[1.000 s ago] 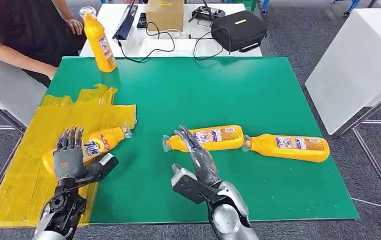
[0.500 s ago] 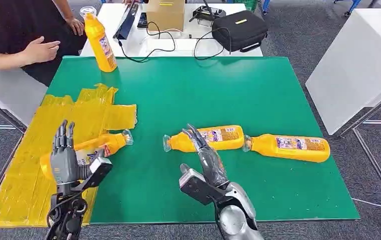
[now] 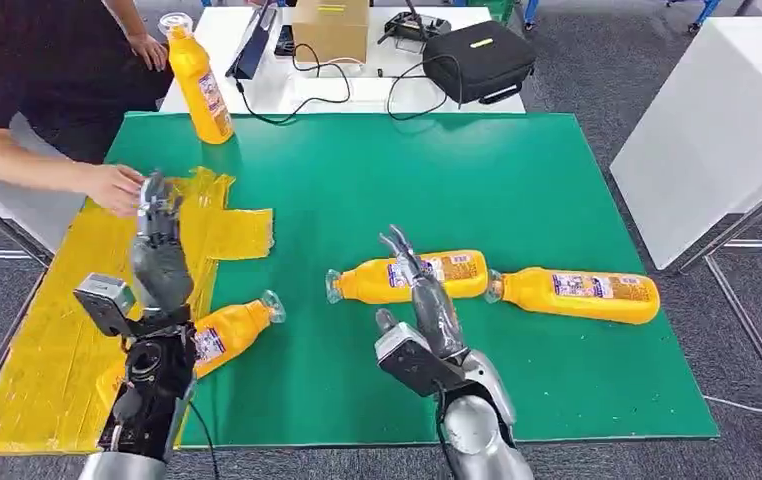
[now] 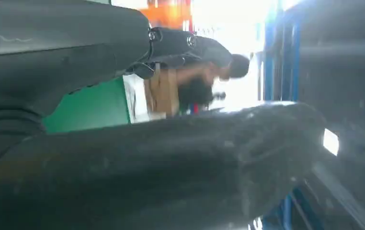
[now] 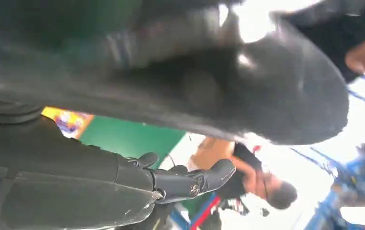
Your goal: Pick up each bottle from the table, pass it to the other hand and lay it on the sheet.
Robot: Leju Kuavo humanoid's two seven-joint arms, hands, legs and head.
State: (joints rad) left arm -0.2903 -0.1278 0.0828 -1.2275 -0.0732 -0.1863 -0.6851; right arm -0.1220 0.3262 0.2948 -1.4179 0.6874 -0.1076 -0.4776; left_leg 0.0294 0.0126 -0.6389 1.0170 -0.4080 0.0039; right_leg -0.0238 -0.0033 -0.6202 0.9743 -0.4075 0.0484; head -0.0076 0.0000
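Progress: one bottle (image 3: 229,332) at sheet (image 3: 47,330) edge | two bottles (image 3: 412,277) mid-desk, one upright (image 3: 200,86) far-left corner | both robot hands spread, holding nothing: left robot hand (image 3: 157,255), right robot hand (image 3: 425,300).

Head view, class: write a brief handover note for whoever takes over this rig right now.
Left robot hand: empty, fingers straight, raised over the yellow sheet, close to a person's hand.
Right robot hand: empty, fingers straight, raised well above the table.
Done: one bottle lies at the sheet's edge, partly on the green mat.
Left: the middle bottle, the right bottle, both lying on the mat, and the upright bottle at the far corner.
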